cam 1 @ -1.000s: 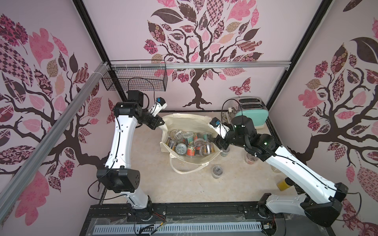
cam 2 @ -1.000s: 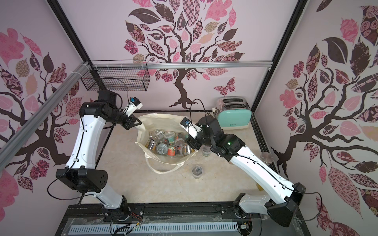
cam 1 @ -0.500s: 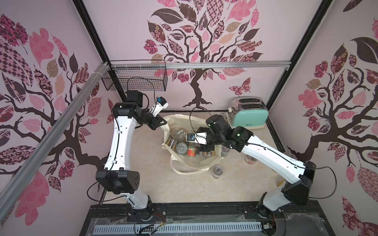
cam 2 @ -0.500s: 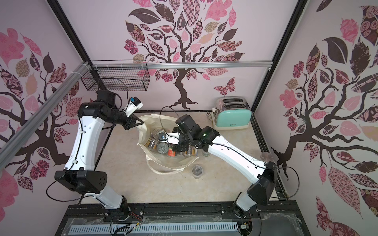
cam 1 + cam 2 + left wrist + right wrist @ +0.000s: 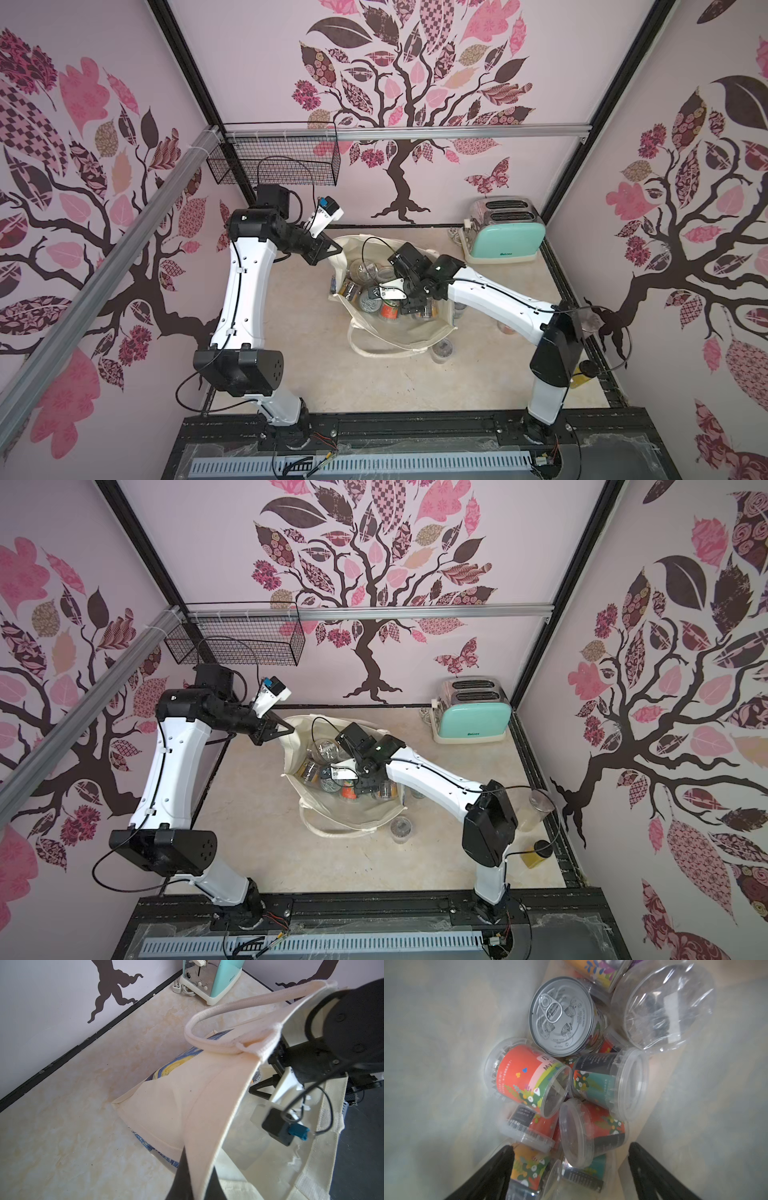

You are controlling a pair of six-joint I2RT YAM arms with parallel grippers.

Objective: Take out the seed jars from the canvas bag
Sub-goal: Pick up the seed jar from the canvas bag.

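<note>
The cream canvas bag (image 5: 407, 336) (image 5: 353, 814) stands open on the table in both top views, with several seed jars heaped inside. My left gripper (image 5: 334, 249) (image 5: 197, 1178) is shut on the bag's back rim (image 5: 218, 1084) and holds it up. My right gripper (image 5: 415, 311) (image 5: 571, 1147) is down inside the bag, open, its black fingers on either side of the pile and gripping nothing. Below it lie a red-labelled jar (image 5: 527, 1076), a dark-labelled jar (image 5: 602, 1082) and a tipped jar (image 5: 591, 1132). Another jar (image 5: 441, 350) (image 5: 401, 828) stands on the table by the bag's front.
A jar with a metal pull-tab lid (image 5: 560, 1016) and a clear domed lid (image 5: 662, 1005) also lie in the bag. A mint toaster (image 5: 505, 237) stands at the back right. A wire basket (image 5: 274, 166) hangs on the back wall. More jars (image 5: 459, 309) stand right of the bag.
My right gripper has moved down from over the bag's mouth into the bag, and its jaws have opened wider. The left gripper still holds the rim.
</note>
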